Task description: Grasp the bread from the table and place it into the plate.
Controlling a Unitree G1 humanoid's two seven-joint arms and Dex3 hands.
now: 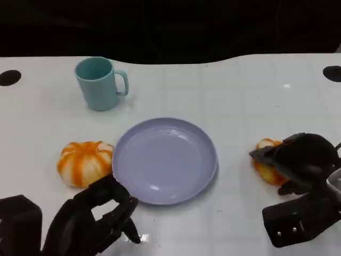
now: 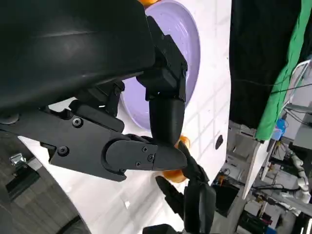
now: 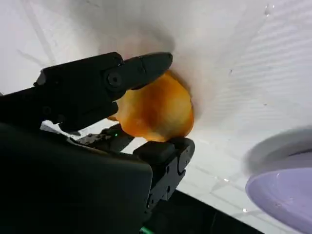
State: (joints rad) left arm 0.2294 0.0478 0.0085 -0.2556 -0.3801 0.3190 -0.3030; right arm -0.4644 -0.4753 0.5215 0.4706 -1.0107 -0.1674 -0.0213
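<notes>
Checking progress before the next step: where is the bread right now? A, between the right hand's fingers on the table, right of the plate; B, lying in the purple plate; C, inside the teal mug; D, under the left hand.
A: the right hand has its fingers around the bread, beside the plate.

Lighting: bright, overhead; white table (image 1: 250, 96) shows small glare spots, soft shadows beside mug (image 1: 98, 84) and plate (image 1: 164, 160). Beyond the table, background dark. Wrist views: near hand shells blurred, underexposed.
</notes>
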